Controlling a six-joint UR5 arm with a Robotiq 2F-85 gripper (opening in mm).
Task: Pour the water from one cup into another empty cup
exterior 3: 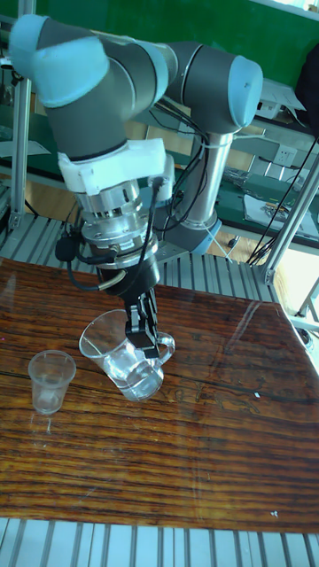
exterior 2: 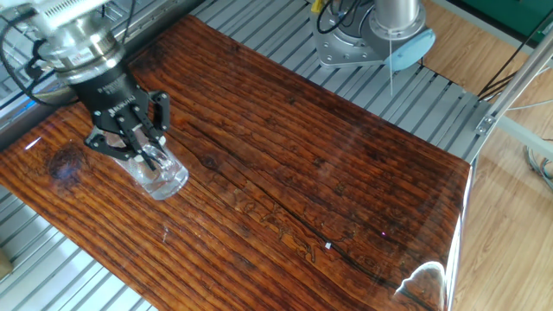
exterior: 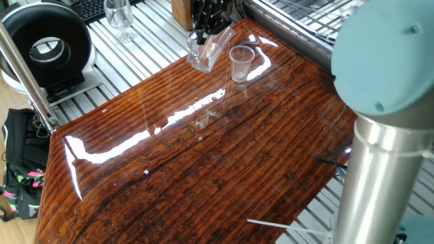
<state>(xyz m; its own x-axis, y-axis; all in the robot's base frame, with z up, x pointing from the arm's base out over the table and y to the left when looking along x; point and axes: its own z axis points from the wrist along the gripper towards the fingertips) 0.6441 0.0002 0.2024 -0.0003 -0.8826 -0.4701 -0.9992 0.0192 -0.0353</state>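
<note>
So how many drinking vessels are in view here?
3: the tumbler tilted in the hand, the small cup standing apart on the table, and a stemmed glass off the table's edge.

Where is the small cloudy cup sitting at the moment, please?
In the tall fixed view the small cloudy cup stands upright on the wooden table, near its left edge, just left of the tilted tumbler in the hand.
</note>
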